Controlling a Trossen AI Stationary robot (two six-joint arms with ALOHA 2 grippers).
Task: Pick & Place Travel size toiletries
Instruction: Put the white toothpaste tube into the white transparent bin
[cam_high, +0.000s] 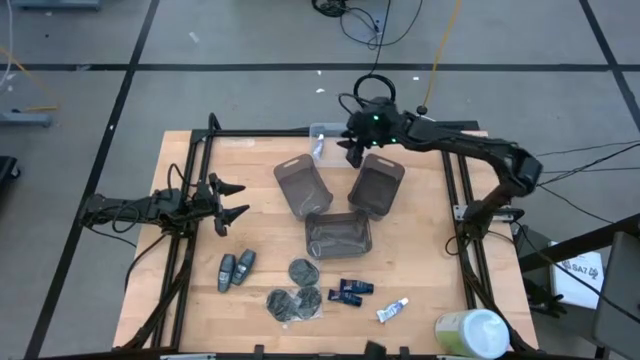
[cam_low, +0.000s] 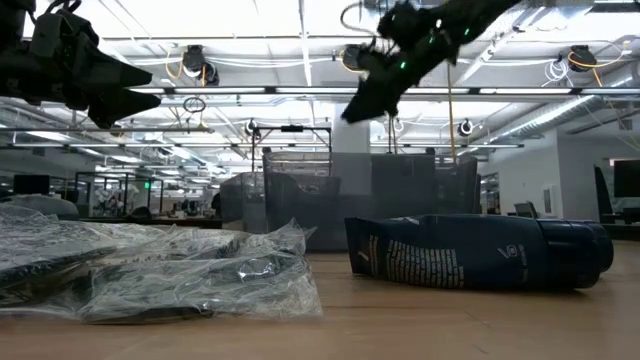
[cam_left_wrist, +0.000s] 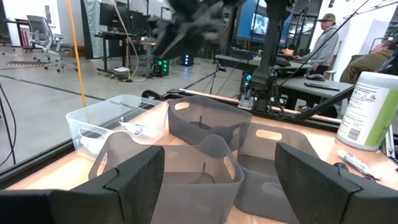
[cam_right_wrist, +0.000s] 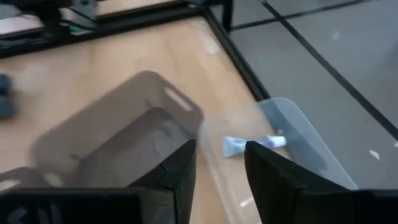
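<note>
I have the right gripper (cam_high: 353, 150) open and empty over the clear tray (cam_high: 322, 135) at the far edge, where one white tube (cam_right_wrist: 252, 144) lies: light, soft, probably slippery, best pinched mid-body; the left gripper (cam_high: 232, 199) waits open near the left edge.

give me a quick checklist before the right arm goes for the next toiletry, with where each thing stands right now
1. Right claw empty: ok. It hangs over the clear tray with nothing between its fingers in the right wrist view.
2. Last item placed: ok. A white tube lies inside the clear tray.
3. Items left to pick: ok. Another white tube, dark-blue mini bottles, grey-blue oval sticks and dark-grey discs lie on the table's near half.
4. Left claw out of the way: ok. It waits open at the table's left side.
5. Smoky-grey trays upright and open: ok.
6. Discs free of their plastic wrap: no.
</note>
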